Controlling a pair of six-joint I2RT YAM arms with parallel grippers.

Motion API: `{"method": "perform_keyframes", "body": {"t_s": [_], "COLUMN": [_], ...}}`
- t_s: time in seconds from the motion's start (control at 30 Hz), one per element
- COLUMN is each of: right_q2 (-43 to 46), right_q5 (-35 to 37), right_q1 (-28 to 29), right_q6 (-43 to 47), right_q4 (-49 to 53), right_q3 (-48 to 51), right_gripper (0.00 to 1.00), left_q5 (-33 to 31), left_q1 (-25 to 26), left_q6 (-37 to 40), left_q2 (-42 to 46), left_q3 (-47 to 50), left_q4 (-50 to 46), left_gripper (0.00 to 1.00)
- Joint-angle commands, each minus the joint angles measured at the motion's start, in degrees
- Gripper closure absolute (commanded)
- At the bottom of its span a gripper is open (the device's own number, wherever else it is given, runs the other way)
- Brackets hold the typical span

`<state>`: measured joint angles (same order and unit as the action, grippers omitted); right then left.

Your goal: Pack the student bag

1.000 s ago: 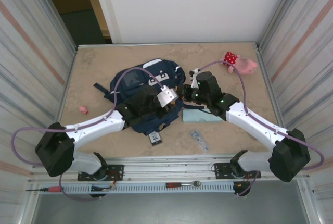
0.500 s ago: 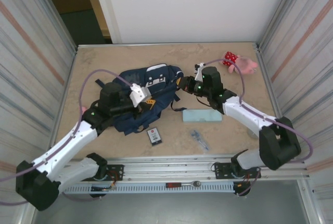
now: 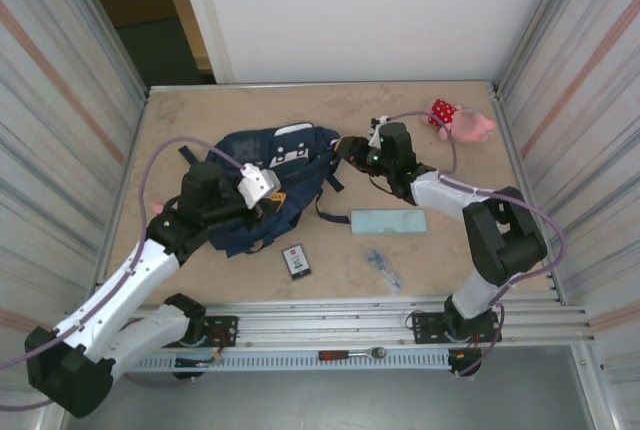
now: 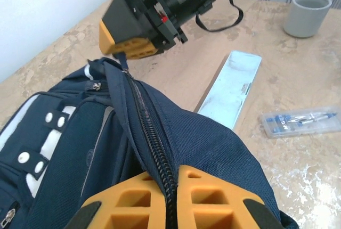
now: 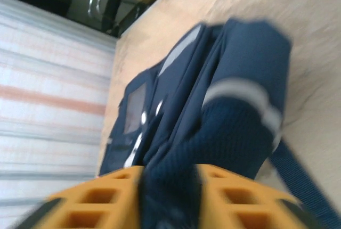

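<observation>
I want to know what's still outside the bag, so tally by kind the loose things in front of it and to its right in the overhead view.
Pink plush toy: 1
Flat pale blue case: 1
Clear pen case: 1
Small black box: 1
Grey cup: 1
Total: 5

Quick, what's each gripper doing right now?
Left gripper: closed on the student bag zipper seam.
Right gripper: bag fabric between fingers; grip cannot be told.

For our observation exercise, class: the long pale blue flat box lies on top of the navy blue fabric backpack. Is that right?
No: the pale blue flat box lies on the beige table beside the navy blue fabric backpack, as the top external view shows.
</observation>
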<state>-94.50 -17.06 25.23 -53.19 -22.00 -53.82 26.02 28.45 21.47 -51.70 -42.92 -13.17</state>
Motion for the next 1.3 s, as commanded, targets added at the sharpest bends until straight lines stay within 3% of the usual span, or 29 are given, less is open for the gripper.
{"method": "perform_keyframes", "body": {"t_s": [0.0, 0.13, 0.4, 0.47, 0.53, 0.6, 0.73, 0.83, 1.0, 1.13, 1.27], "right_q2": [4.6, 11.4, 22.4, 24.0, 25.2, 25.7, 24.6, 22.5, 20.0, 18.8, 18.1], "right_q5": [4.1, 2.5, 0.3, 0.0, -0.4, -1.1, -1.8, -3.5, -4.3, -3.9, -3.8], "right_q1": [-2.5, -3.4, -3.6, -3.7, -3.5, -3.4, -2.1, -0.2, 2.1, 3.7, 4.8], "right_q6": [3.6, 7.1, 15.9, 17.7, 19.2, 20.6, 21.9, 21.9, 20.9, 21.1, 21.1], "right_q4": [3.9, 12.7, 32.8, 36.9, 40.8, 44.9, 51.2, 52.9, 50.9, 49.7, 48.7], "right_q3": [-0.9, 0.6, 1.5, 1.4, 0.6, -0.8, -3.6, -4.7, -4.3, -4.6, -4.3], "right_gripper": [0.46, 0.41, 0.41, 0.41, 0.41, 0.41, 0.4, 0.4, 0.4, 0.39, 0.38], "left_q5": [-4.3, -8.5, -3.6, 1.1, 5.9, 5.3, 3.1, 2.6, 3.0, -1.4, -4.2], "left_q1": [-0.7, -0.7, 1.6, 3.0, 3.3, 2.8, -3.3, -8.4, -7.9, -4.5, -4.1], "left_q6": [5.1, 7.1, 10.4, 11.1, 8.7, 3.4, -8.3, -10.1, 4.5, 19.2, 25.0], "left_q2": [-0.7, -6.2, -16.7, -17.2, -17.1, -16.5, -14.1, -14.8, -20.5, -24.7, -30.2], "left_q3": [-3.7, -4.7, -9.5, -10.8, -12.2, -13.2, -11.5, -10.8, -10.8, -9.4, -9.8], "left_q4": [3.5, 6.5, 8.8, 5.4, 1.8, -1.4, -2.2, -5.8, -12.2, -11.1, -7.0], "left_gripper": [1.0, 1.0, 0.96, 0.84, 0.6, 0.41, 0.3, 0.27, 0.2, 0.16, 0.16]}}
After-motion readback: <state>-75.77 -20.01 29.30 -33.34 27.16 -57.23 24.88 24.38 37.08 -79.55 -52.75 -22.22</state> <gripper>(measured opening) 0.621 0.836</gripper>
